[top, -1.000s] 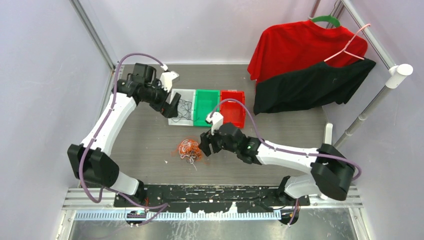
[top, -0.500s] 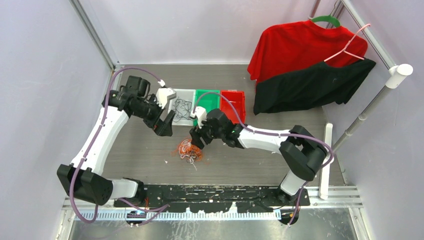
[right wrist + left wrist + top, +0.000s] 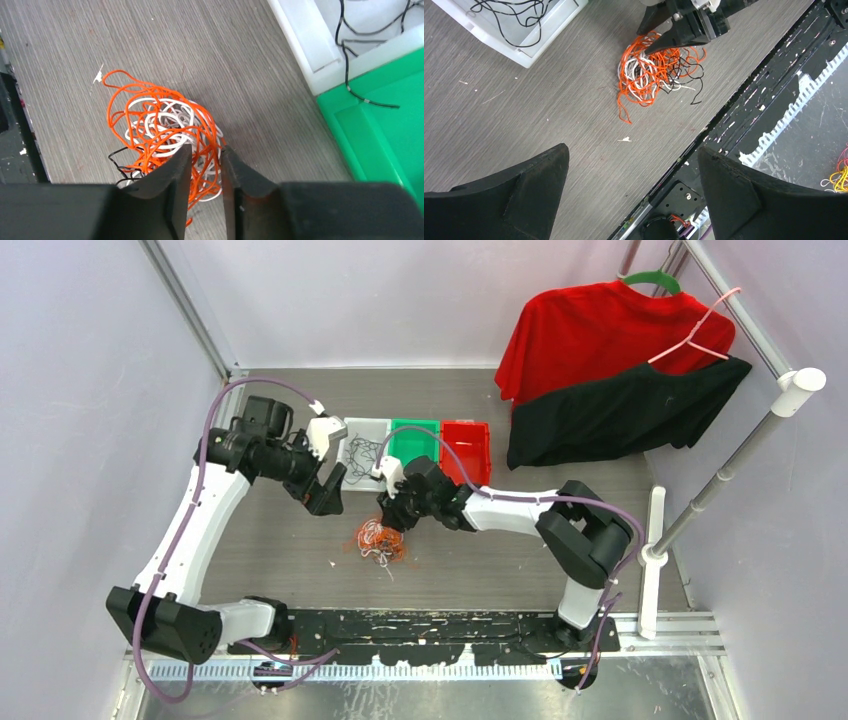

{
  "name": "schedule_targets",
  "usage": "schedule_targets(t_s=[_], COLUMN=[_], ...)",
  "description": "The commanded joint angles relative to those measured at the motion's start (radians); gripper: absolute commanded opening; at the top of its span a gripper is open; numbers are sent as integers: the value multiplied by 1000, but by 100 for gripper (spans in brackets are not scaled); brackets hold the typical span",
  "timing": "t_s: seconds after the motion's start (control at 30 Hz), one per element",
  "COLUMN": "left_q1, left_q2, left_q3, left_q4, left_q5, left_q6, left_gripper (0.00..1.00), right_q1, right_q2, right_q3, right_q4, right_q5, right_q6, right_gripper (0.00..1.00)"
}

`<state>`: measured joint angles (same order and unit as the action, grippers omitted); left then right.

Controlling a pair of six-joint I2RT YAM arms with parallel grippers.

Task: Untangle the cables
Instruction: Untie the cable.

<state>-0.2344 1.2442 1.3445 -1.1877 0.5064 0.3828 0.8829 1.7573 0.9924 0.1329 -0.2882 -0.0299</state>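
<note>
The cables lie as one tangled heap of orange, white and black strands on the grey table; the heap also shows in the left wrist view and the right wrist view. My right gripper stands over the heap's far edge, its jaws narrowed to a small gap with orange strands lying between the fingertips. The left gripper hovers to the heap's left, wide open and holding nothing. A loose black cable lies in the white bin.
A white bin, a green bin and a red bin stand in a row just behind the heap. Red and black shirts hang at the back right. The black base rail borders the near edge.
The right gripper has swung left onto the heap's far edge and its jaws have narrowed. The left gripper has come away from the white bin toward the heap, still open.
</note>
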Motion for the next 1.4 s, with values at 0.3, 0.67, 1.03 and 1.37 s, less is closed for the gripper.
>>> schedule_targets(t_s=[0.3,0.67,1.03,1.37], left_q1=[5,3,-11,-118], left_q2=[-44,-136,-342,-429], left_q3=[-11,-120,-204,-346], left_q4=[1,82,244,521], left_q5=[70,247,366,281], left_q6=[21,38,159,14], left_gripper=[96,94,88,74], right_q1=[-4,-3,1,30], right_q2=[-186,-348,-452,-431], right_q3=[5,11,58,114], right_q4=[58,127,271,273], right_q5=[-89,-154,-256,-303], right_q6=[96,285,572,657], right_gripper=[1,1,1,1])
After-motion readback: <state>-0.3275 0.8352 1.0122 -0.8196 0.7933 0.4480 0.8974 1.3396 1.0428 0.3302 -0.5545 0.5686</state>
